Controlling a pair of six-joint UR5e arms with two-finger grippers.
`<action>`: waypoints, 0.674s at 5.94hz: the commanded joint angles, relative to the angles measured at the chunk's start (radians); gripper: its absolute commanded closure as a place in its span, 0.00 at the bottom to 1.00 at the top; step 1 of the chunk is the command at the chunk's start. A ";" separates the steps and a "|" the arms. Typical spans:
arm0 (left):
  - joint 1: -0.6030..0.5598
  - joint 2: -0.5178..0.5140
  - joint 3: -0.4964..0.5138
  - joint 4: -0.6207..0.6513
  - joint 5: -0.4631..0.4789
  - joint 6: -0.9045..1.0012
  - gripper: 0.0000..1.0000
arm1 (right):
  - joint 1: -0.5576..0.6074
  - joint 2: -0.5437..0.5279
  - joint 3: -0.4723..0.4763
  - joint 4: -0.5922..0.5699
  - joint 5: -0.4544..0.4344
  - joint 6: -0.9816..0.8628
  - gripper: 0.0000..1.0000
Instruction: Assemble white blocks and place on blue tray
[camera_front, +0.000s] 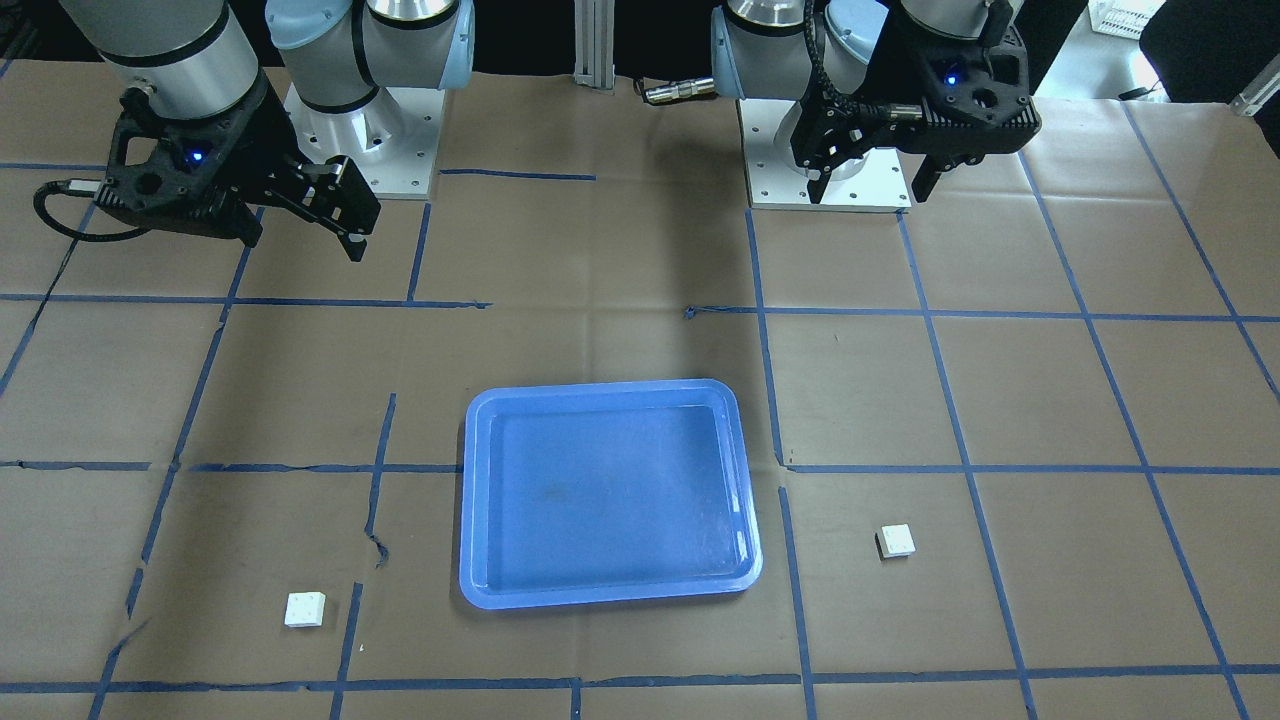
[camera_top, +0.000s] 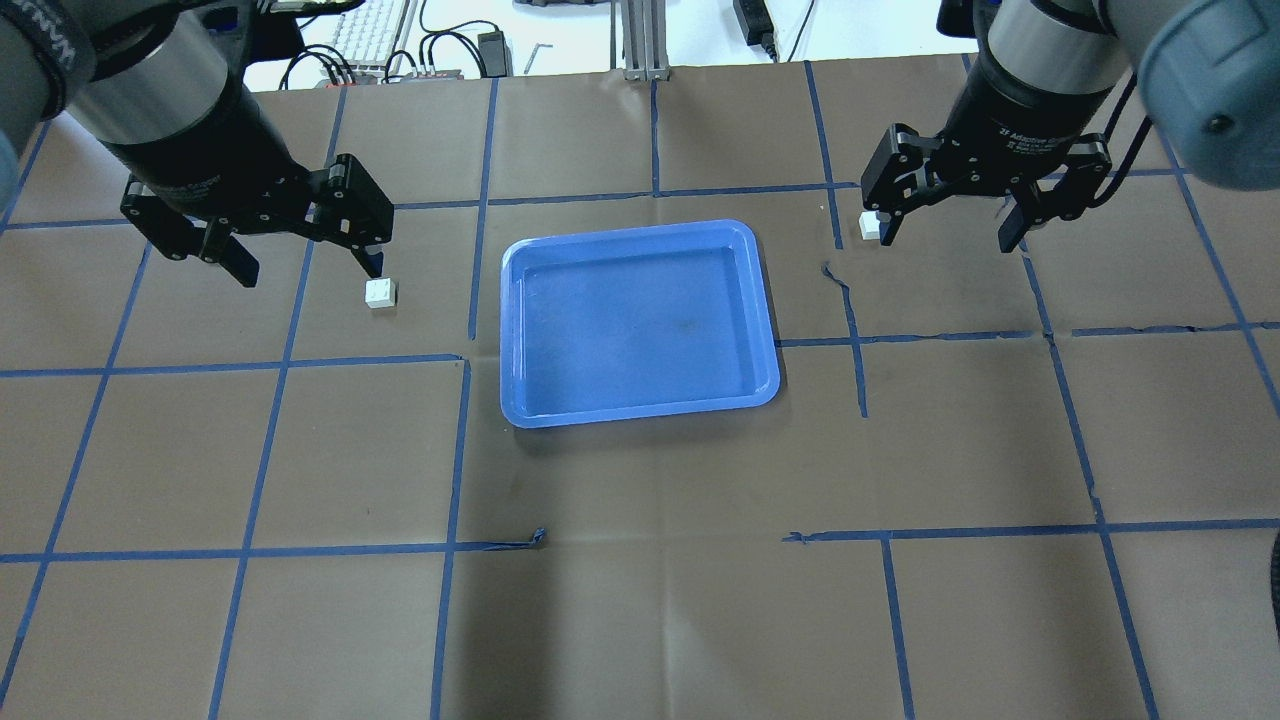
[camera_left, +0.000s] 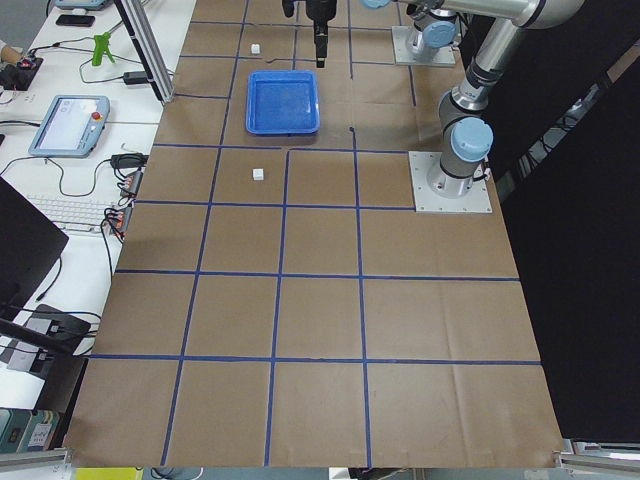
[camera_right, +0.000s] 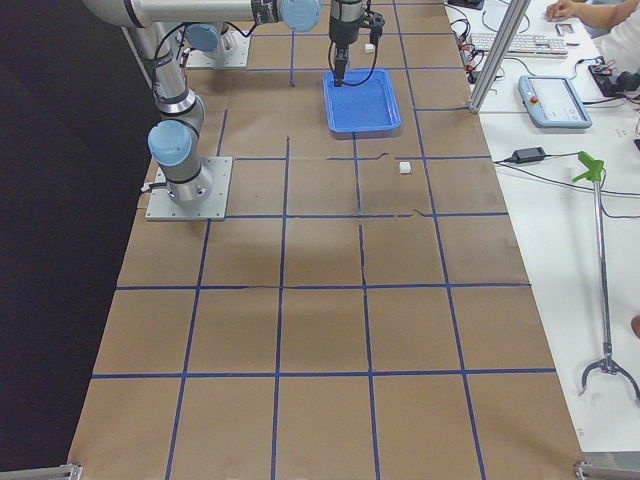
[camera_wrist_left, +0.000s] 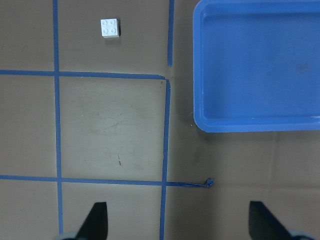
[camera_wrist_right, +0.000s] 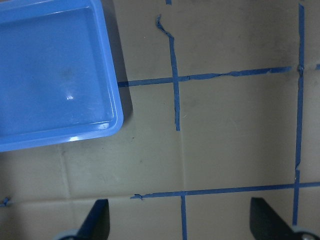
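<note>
The blue tray (camera_top: 640, 320) lies empty in the middle of the table (camera_front: 610, 490). One white block (camera_top: 380, 292) lies on the paper to its left (camera_front: 896, 540), and it shows at the top left of the left wrist view (camera_wrist_left: 110, 27). The other white block (camera_top: 869, 226) lies to the tray's right (camera_front: 305, 608), partly hidden behind a finger of the right gripper; the right wrist view does not show it. My left gripper (camera_top: 305, 262) is open and empty, held above the table. My right gripper (camera_top: 948, 238) is open and empty too, also above the table.
Brown paper with a grid of blue tape (camera_top: 460, 440) covers the table. The two arm bases (camera_front: 360, 150) (camera_front: 830, 170) stand at the robot's side. A keyboard and cables (camera_top: 380, 40) lie beyond the far edge.
</note>
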 joint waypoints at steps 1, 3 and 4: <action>0.062 -0.028 0.009 0.020 -0.001 0.082 0.00 | -0.012 0.007 0.001 0.000 -0.013 -0.283 0.00; 0.209 -0.163 -0.026 0.204 -0.001 0.282 0.00 | -0.024 0.061 -0.005 -0.078 -0.010 -0.763 0.00; 0.211 -0.290 -0.026 0.341 -0.003 0.281 0.00 | -0.059 0.093 -0.008 -0.163 -0.010 -1.073 0.00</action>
